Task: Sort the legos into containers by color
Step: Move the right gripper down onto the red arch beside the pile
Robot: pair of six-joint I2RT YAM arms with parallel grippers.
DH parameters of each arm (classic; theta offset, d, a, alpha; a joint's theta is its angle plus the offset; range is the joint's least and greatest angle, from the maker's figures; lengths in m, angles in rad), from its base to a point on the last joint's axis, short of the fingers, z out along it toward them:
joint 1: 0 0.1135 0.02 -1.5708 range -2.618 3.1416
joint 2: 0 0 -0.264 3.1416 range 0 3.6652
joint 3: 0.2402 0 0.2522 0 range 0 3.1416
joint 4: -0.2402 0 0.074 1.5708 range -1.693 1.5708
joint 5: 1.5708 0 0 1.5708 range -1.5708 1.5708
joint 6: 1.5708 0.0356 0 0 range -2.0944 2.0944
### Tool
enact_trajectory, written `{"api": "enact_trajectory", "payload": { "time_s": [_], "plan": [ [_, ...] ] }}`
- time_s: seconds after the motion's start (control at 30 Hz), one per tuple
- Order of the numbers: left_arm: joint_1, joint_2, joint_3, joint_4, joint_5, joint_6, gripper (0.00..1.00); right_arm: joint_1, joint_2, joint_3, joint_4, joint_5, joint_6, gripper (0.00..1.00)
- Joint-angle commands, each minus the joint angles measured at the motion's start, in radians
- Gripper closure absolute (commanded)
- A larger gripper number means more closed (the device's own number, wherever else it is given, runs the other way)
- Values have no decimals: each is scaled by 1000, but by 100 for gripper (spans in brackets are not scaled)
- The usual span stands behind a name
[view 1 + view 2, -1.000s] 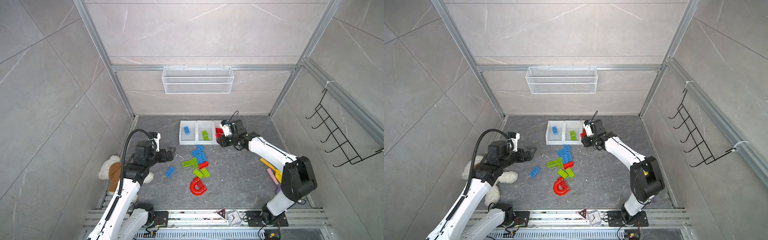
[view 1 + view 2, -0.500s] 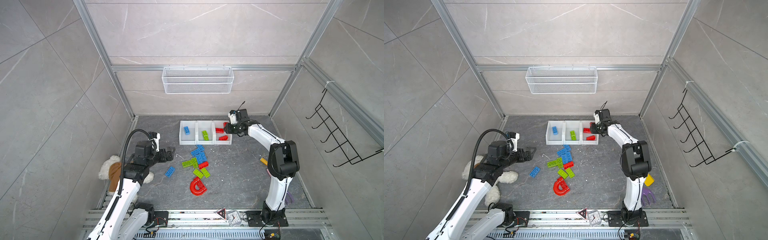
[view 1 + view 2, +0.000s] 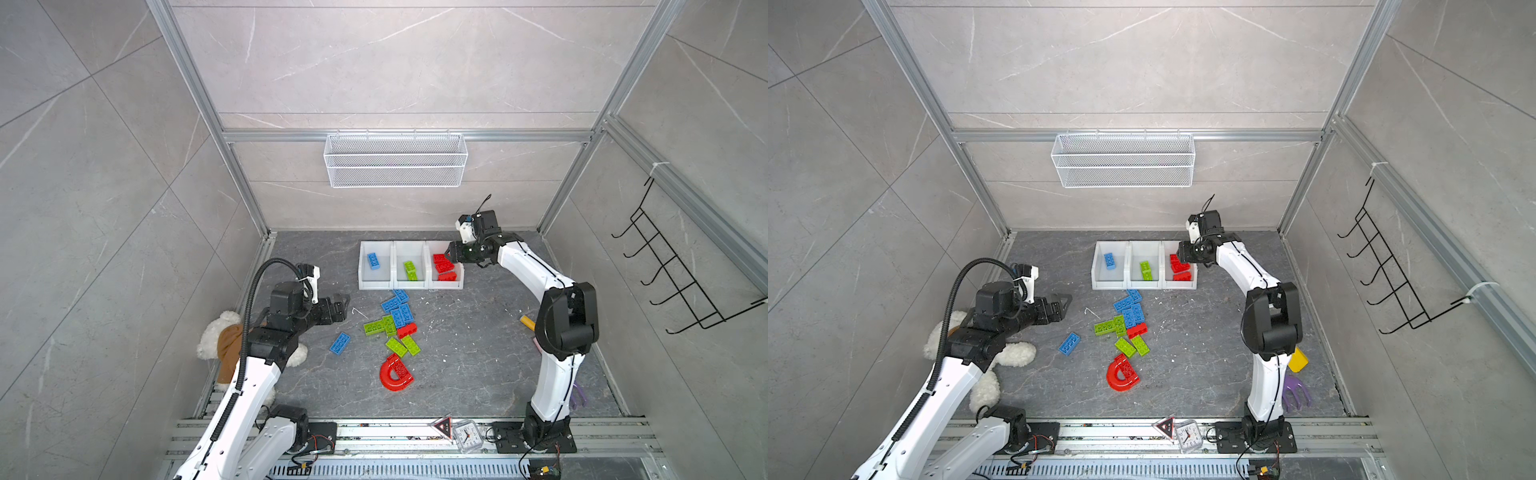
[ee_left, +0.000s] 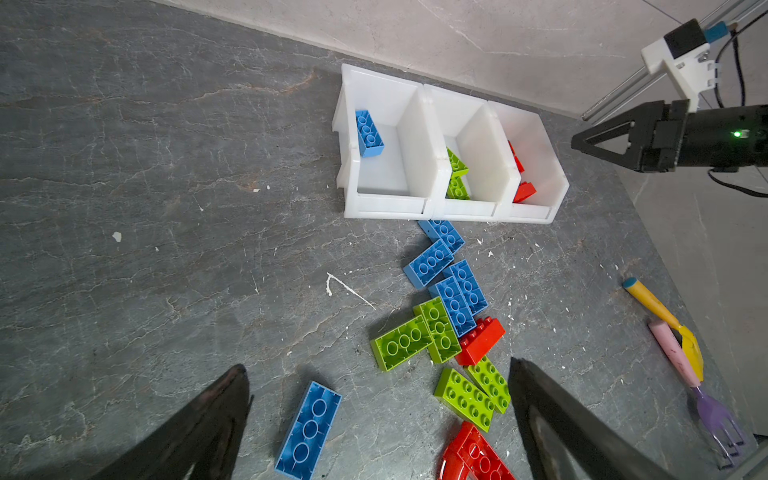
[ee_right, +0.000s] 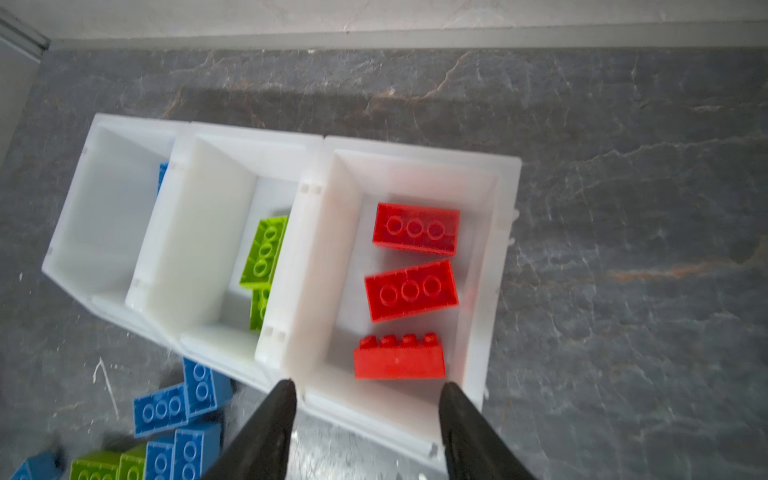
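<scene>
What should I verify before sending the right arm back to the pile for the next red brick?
1. Right gripper empty: ok, jaws apart above the red bin, nothing between them.
2. Red bin contents: ok, three red bricks lie inside, none on the rim.
3. Other bins: ok, blue bin holds only a blue brick, green bin only green bricks.
4. Left gripper clear: ok, open, empty, beside the pile.
5. Loose red brick free to grasp: not ok, it touches neighbouring bricks.
6. Whether it is clipped to them: cannot tell.
</scene>
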Motion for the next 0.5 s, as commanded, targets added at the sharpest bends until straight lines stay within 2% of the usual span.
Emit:
{"api": "enact_trajectory", "payload": {
  "time_s": [0.0, 0.1, 0.17, 0.3, 0.47],
  "plan": [
    [-3, 5, 30, 14, 6, 17, 0, 88, -184, -107, -30, -16, -37, 41],
    [-3, 14, 38, 7, 15, 14, 0, 183, -276, -211, -36, -2, -22, 41],
    [-3, 8, 32, 16, 13, 9, 0, 282, -336, -299, -18, 38, -3, 42],
    [-4, -3, 28, 8, 5, 11, 0, 434, -388, -419, 28, -5, 67, 46],
    [-5, -20, 22, 18, -12, 12, 1, 614, -405, -508, 27, 71, 131, 46]
  ]
}}
